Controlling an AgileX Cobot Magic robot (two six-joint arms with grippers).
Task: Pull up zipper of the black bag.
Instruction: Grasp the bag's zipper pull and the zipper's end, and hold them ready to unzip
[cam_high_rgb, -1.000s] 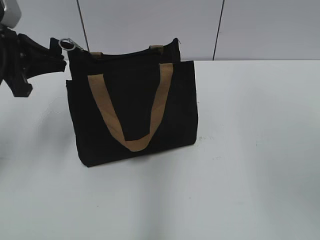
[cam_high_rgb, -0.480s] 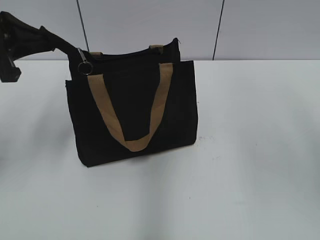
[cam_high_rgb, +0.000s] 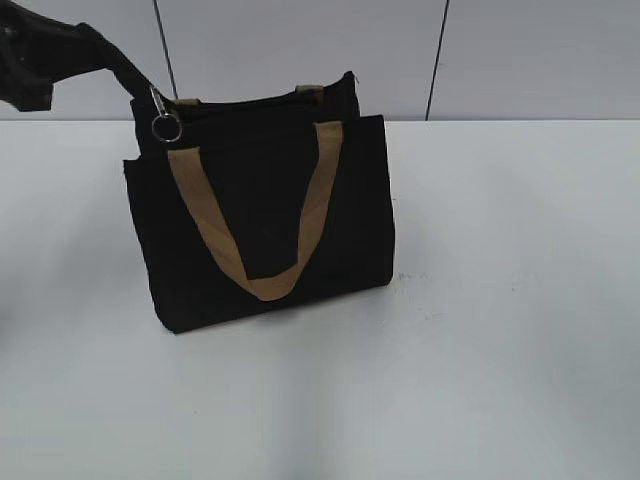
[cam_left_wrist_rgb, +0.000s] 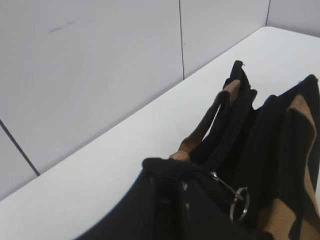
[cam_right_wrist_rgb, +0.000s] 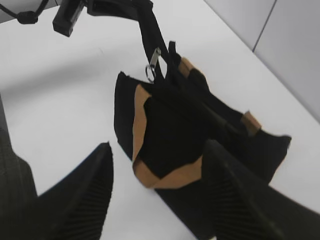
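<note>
The black bag (cam_high_rgb: 270, 215) stands upright on the white table, its tan strap handle (cam_high_rgb: 260, 285) hanging down the front. My left gripper (cam_high_rgb: 128, 72) comes in from the upper left and is shut on the black end of the zipper at the bag's top left corner. The zipper's silvery pull tab with a ring (cam_high_rgb: 166, 128) hangs loose just below the jaws. In the left wrist view the shut jaws (cam_left_wrist_rgb: 172, 167) show with the ring (cam_left_wrist_rgb: 239, 204) to their right. My right gripper (cam_right_wrist_rgb: 157, 150) is open and empty, high above the bag (cam_right_wrist_rgb: 175, 125); the exterior view does not show it.
The white table (cam_high_rgb: 500, 300) stretches to the right and front of the bag. A pale panelled wall (cam_high_rgb: 300, 50) stands close behind the bag. The left arm (cam_right_wrist_rgb: 75, 17) shows at the top of the right wrist view.
My left gripper has moved up and to the left. The ring, first sticking up beside the jaws, now dangles below them. The bag's top left corner has shifted slightly left.
</note>
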